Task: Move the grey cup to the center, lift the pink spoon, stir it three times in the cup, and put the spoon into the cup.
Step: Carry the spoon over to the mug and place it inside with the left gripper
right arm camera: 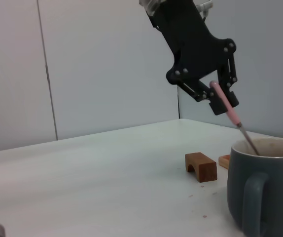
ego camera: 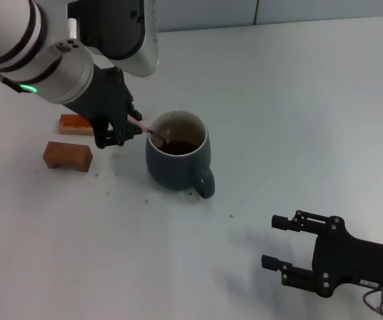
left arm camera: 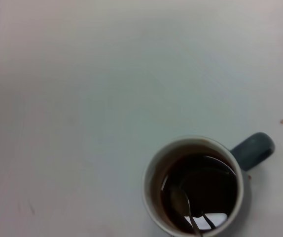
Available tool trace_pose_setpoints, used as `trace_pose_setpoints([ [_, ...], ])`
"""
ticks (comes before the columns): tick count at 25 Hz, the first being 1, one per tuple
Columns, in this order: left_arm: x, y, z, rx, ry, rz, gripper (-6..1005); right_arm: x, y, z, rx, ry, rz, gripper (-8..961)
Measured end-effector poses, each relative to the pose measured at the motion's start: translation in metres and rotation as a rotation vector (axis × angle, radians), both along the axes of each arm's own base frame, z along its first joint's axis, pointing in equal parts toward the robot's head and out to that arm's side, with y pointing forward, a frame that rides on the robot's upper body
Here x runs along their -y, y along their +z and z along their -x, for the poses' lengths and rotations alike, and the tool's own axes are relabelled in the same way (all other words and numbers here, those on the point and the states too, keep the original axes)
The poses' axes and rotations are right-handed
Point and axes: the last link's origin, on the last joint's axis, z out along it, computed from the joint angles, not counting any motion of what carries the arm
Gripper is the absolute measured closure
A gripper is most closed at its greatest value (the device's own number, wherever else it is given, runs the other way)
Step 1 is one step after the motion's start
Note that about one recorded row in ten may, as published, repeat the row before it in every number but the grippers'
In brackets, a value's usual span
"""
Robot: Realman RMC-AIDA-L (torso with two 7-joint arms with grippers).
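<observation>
Your left end effector (ego camera: 126, 128) pinches the light, stiff, slim pink-handled metal spoon (ego camera: 138, 122) high on its handle; right end effector (ego camera: 279, 241) open, idle.

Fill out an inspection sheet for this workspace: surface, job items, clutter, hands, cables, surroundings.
Surface: white table, a few small crumbs near the cup.
Job items: grey cup upright, handle toward the robot, dark brown liquid inside. Pink spoon tilted, its bowl down in the liquid.
Clutter: brown arched block and orange flat block on the cup's left.
Hands: left hand shut on the spoon's handle, above and left of the cup's rim. Right hand open, low over the table near the robot, holding nothing.
Cables: a short one with a metal connector at the right gripper's wrist.
Surroundings: pale wall panels behind the table.
</observation>
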Motion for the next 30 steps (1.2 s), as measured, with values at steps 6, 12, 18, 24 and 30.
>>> trace_pose_setpoints([
  [6,0.007,0.001,-0.001,0.009,0.015,0.047,862,0.0,0.0,0.0,0.0,0.0,0.002,284],
  [12,0.007,-0.003,-0.004,0.037,0.0,0.048,862,0.002,-0.001,0.0,-0.004,-0.002,0.006,284],
  [18,0.002,-0.004,-0.005,0.06,-0.006,0.018,861,0.003,-0.001,0.0,-0.006,-0.006,0.003,284],
  [24,0.001,-0.002,0.0,0.056,0.007,0.007,862,0.004,-0.001,0.001,-0.016,-0.001,0.003,284],
  [30,0.001,0.0,0.005,0.054,0.025,-0.003,838,0.004,-0.001,0.001,-0.017,0.001,0.005,284],
])
